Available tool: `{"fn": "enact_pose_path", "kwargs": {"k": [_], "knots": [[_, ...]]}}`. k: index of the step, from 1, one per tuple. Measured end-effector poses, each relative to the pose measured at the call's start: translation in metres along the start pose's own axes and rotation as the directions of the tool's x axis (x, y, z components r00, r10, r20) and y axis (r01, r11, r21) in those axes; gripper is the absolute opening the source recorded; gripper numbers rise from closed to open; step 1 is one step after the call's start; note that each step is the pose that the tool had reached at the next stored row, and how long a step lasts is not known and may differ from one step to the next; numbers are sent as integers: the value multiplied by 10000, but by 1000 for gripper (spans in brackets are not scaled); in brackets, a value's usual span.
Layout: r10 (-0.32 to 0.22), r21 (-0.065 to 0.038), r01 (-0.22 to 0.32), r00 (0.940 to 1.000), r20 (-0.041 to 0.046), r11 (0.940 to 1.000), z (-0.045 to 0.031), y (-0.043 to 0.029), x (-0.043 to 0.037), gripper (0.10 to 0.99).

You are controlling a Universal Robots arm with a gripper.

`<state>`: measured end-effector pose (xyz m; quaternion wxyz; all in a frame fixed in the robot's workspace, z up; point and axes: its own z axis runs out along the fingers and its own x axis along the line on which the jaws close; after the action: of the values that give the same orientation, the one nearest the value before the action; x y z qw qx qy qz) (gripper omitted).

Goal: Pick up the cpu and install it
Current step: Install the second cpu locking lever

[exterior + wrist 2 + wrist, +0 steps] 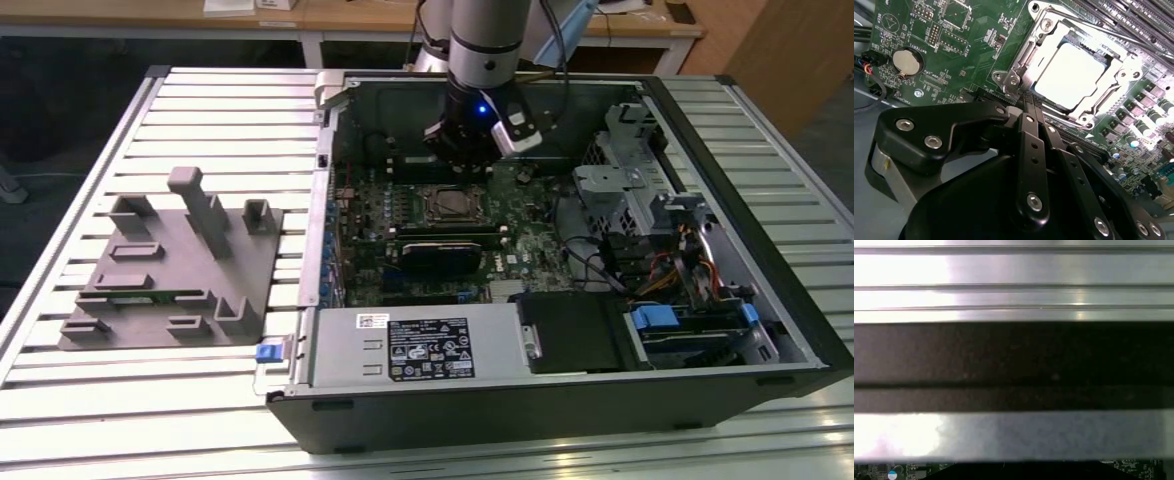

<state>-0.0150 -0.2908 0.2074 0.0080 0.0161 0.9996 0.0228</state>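
The cpu (pixel 1071 75) is seen seated flat in the socket (pixel 1074 67) on the motherboard (pixel 954 40), framed by the metal bracket. The gripper (pixel 1026 107) is held just beside the socket, its fingers (pixel 1029 130) pressed together with nothing between them. The cpu lies directly ahead of the fingertips, near but apart. In the exterior view, the gripper (pixel 470 160) is placed above the socket (pixel 450 203) inside the case (pixel 561 400).

The cpu (pixel 1073 75) is a flat square chip with a pale silver-white top, lying flat in its metal-framed socket in the upper right of the second wrist view, and near the exterior view's centre (pixel 450 203).
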Motion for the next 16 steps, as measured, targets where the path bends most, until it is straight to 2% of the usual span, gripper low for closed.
{"fn": "enact_pose_path", "kwargs": {"k": [3, 9, 12, 16], "knots": [[0, 4, 0, 10000, -2, 10000, -15, -3, 0, 106], [-1, 0, 1, 10000, 0, 10000, -219, 6, -3, 106], [-2, -1, 2, 10000, 0, 10000, -234, -5, -5, 106], [0, 1, 0, 10000, -1, 10000, -237, -53, -6, 106]]}}
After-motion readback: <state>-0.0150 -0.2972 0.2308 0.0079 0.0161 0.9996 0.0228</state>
